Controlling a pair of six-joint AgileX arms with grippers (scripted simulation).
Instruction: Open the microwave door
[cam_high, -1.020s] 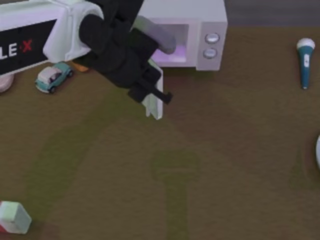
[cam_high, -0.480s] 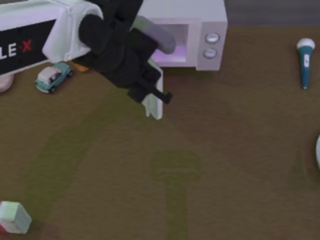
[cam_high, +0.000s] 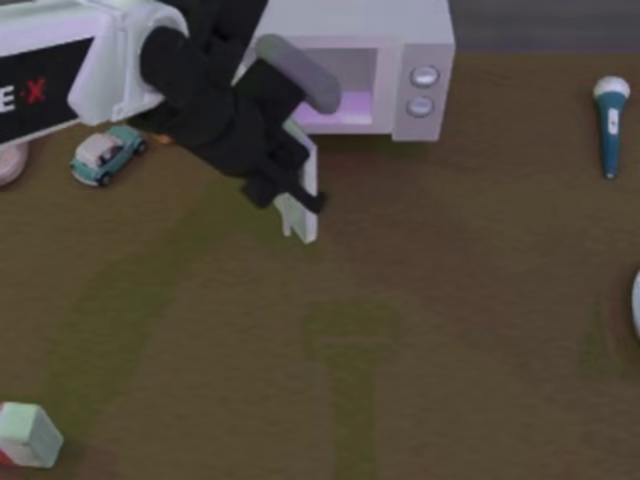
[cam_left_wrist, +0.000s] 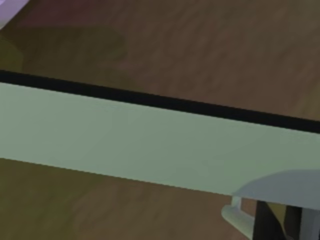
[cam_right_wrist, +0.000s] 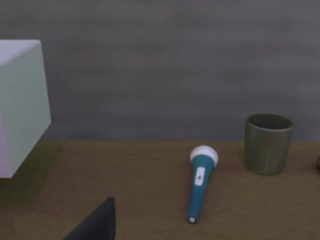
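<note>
Down at 7 o'clock on the desk (cam_high: 450, 330) in the top view sits a small pale block (cam_high: 28, 435), well clear of the action. Mid-desk is bare brown surface.

Moving up: left pincer (cam_high: 298, 197) sits at about 11 o'clock from centre, right at the free edge of the microwave door (cam_high: 305, 200). The door stands swung out toward the viewer, roughly square to the oven front, edge-on from above. Left wrist view shows the door's pale edge (cam_left_wrist: 150, 145) as a band across the picture, touching close. Can't tell if the pincer is clamped on the door or just hooked against it; fingers mostly hidden by the arm.

Toy car (cam_high: 105, 154) at 10 o'clock, near the arm, not touching. Blue-and-white microphone (cam_high: 609, 125) at 2 o'clock, well apart. Right wrist view shows the same microphone (cam_right_wrist: 200, 182) plus a dull metal cup (cam_right_wrist: 268, 143) beside it; right pincer barely in view, state unknown, arm looks parked off the right side.

At 12 o'clock, back edge: the microwave (cam_high: 390, 60), cavity exposed with a purple-lit interior, two knobs on the right panel.

Judgement: task looks largely done, door well open. Left: maybe a bit more swing, then let go and back away without nudging the door shut.
</note>
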